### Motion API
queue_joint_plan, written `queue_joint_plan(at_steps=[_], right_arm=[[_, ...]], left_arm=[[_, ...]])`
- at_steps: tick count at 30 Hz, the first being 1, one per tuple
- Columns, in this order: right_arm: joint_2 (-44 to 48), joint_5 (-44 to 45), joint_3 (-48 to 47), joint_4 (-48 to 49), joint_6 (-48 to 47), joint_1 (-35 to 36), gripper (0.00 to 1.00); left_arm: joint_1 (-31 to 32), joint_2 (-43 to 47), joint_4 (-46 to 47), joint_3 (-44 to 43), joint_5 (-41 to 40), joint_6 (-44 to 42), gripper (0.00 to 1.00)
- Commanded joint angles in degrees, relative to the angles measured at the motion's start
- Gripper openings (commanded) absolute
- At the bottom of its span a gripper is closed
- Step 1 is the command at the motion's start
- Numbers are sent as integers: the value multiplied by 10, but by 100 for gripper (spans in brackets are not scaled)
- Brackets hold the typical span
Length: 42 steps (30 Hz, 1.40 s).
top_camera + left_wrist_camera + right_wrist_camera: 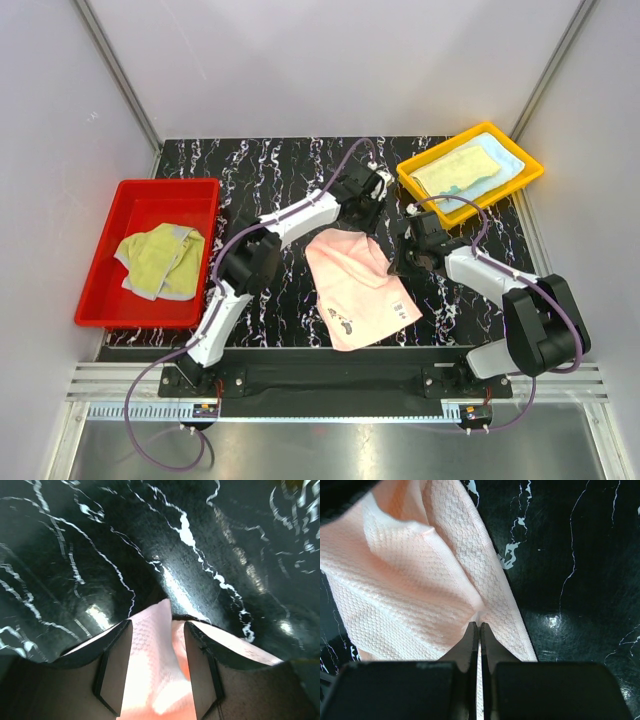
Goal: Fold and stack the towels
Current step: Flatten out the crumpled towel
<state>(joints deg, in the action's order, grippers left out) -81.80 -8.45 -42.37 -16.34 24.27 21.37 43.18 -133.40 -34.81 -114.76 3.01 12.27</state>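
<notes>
**A:** Where is the pink towel [355, 290]?

**B:** Out on the dark marbled surface [270, 170], between the two arms. Most of it lies flat, and there is a small dark print [341, 323] by its near edge. Its right side is gathered up where both arms reach it.

**A:** What are the right jaws doing?

**B:** They are pressed together on the pink towel, partway down its right side. In the right wrist view the two fingers [470, 645] meet on a pinch of the waffle-weave cloth. A thin pale line of the cloth shows between them, and the rest fans away from the tips in soft folds.

**A:** And the left jaws?

**B:** Apart. They stand over the pink towel's far corner. In the left wrist view a ridge of the cloth rises between the fingers [115, 670], with a dark gap on one side. The cloth sits between them but is not clamped.

**A:** Where are the other towels?

**B:** A crumpled yellow-green towel [160, 262] lies in a red tray [100, 305], well to the left of the pink towel. Beyond the pink towel's far right corner is a yellow tray [426, 199]. It holds a folded pale yellow towel [452, 170] lying on a light blue towel [508, 165].

**A:** Does either tray touch the pink towel?

**B:** No, both sit apart from it.
</notes>
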Motion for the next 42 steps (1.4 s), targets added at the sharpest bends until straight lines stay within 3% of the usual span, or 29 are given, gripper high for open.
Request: queue_joint_plan(at_steps=[1,16,19,20,21,24,27,31,34,37,42], right_arm=[[20,-6,-8,16,0,-1,0],[10,-6,-10,20,-1,-1,0],[9,-7,-10,21,1,-1,0],[9,-6,-11,22,0,-1,0],[9,-6,-12,23,-1,-1,0],[4,25,-30,7,-12,-1,0],[1,66,-98,-35,-42,-1,0],[10,104,-222,-48,-106,-1,0],[12,85,-342,-10,-156,-1,0],[6,22,-398,17,-203,2,0],[39,-4,-459,26,-289,28,0]], left_arm=[[6,-2,39,-25,-22,-30,50],[6,-37,38,-46,-53,-40,42],[5,-42,40,-54,-50,-38,30],[5,-44,38,-61,-53,-36,16],[5,-45,34,-64,-57,-30,9],[-1,-34,-8,-98,-91,-2,0],[-26,21,-51,-116,-154,25,0],[-83,124,-90,-125,-152,71,0],[-134,185,-125,-150,-136,102,0],[-168,232,-150,-173,-142,122,0],[-181,312,-195,-179,-153,146,0]])
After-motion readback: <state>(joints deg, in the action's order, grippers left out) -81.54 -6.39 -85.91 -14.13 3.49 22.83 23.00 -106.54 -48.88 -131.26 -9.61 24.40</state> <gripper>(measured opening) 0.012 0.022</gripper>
